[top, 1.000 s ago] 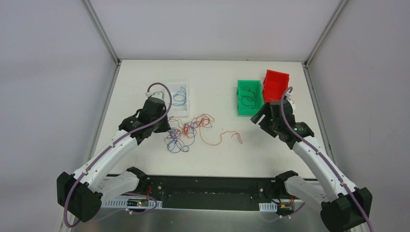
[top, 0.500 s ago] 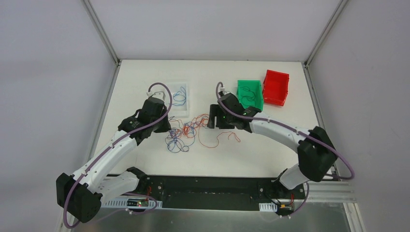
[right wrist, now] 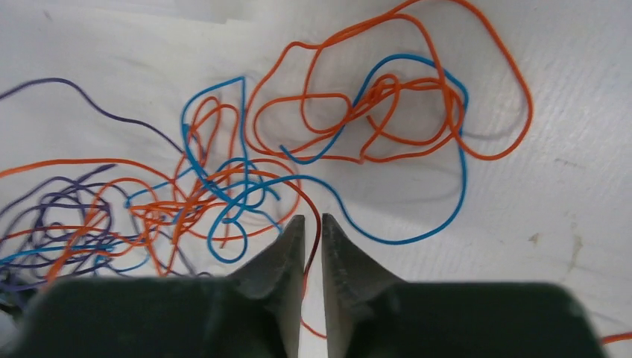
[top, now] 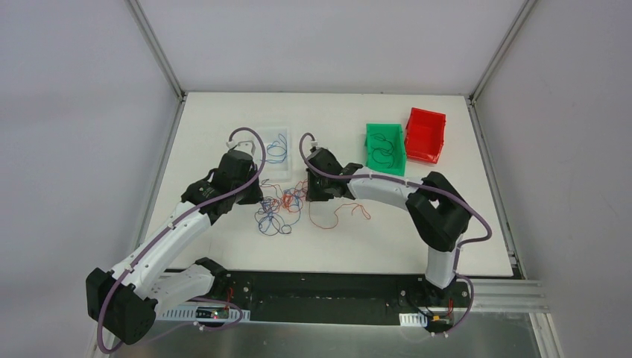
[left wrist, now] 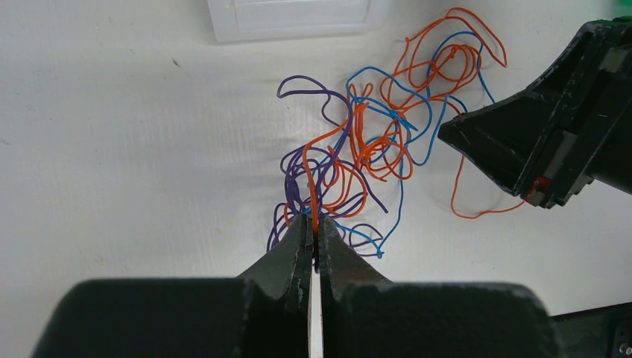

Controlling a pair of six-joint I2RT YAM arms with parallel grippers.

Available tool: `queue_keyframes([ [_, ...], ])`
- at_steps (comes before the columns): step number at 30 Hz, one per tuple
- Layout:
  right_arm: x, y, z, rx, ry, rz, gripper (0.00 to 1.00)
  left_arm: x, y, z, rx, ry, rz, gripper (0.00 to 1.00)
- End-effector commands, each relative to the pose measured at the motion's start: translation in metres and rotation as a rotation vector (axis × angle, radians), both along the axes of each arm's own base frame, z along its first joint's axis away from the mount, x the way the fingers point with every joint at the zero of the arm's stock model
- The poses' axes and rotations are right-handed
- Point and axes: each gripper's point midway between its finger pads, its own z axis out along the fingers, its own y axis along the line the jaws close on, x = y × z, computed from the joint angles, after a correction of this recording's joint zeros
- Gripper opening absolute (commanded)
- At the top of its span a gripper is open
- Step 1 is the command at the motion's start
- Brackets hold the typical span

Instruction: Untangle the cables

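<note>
Since a second ago the right arm has swung from beside the bins over to the middle of the table [top: 417, 239], while the left arm has stayed where it was. I now have the right gripper [right wrist: 313, 221] down at the right edge of the cables [top: 285, 206], a loose tangle of orange-red, blue and purple strands lying on the table between the two arms. Its jaws stand almost together with only a narrow slit left, and one orange-red strand runs down through that slit; I cannot tell whether it is pinched or merely passing between the fingers. The left gripper [left wrist: 314, 226] sits at the left edge of the tangle with its jaws pressed closed, orange and purple strands running straight into the tips, so it has hold of the cables there. From the left wrist I see the right gripper's black body just beside the heap on its far side. Beyond the tangle lies a clear tray [top: 286, 168] with a blue strand in it; further right, the green bin [top: 384, 172] holds a dark strand, with the red bin [top: 425, 136] touching it.
</note>
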Motion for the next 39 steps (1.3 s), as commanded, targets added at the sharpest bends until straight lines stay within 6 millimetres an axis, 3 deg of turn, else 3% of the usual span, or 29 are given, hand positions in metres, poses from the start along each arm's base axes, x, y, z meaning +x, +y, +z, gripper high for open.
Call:
queue_keyframes([
  [1,0.018,-0.014,0.007,-0.041,-0.043,-0.171,0.0,0.012,0.001,0.025,-0.013,-0.08,0.009,0.0],
  [7,0.031,-0.103,0.041,-0.121,-0.163,-0.423,0.0,0.015,0.012,0.023,0.021,-0.095,0.056,0.0],
  [12,0.022,-0.208,0.042,-0.155,-0.089,-0.661,0.0,0.015,0.03,0.022,0.085,-0.116,0.127,0.0],
  [17,0.013,-0.299,0.05,-0.088,-0.074,-0.911,0.0,0.016,0.049,0.029,0.136,-0.133,0.211,0.0],
  [20,0.006,-0.335,0.06,-0.053,-0.086,-1.038,0.0,0.016,0.052,0.031,0.141,-0.136,0.227,0.0],
  [27,-0.012,-0.391,0.083,-0.035,-0.161,-1.323,0.0,0.016,0.065,0.036,0.177,-0.143,0.302,0.0],
  [29,-0.014,-0.397,0.084,-0.003,-0.173,-1.357,0.0,0.014,0.073,0.037,0.199,-0.142,0.342,0.0],
  [34,-0.009,-0.38,0.09,0.051,-0.157,-1.249,0.0,0.013,0.075,0.037,0.2,-0.137,0.356,0.0],
  [37,0.006,-0.325,0.109,0.231,-0.145,-0.918,0.0,0.013,0.063,0.035,0.158,-0.119,0.315,0.0],
  [39,0.007,-0.308,0.121,0.252,-0.145,-0.842,0.0,0.015,0.044,0.033,0.095,-0.101,0.239,0.0],
])
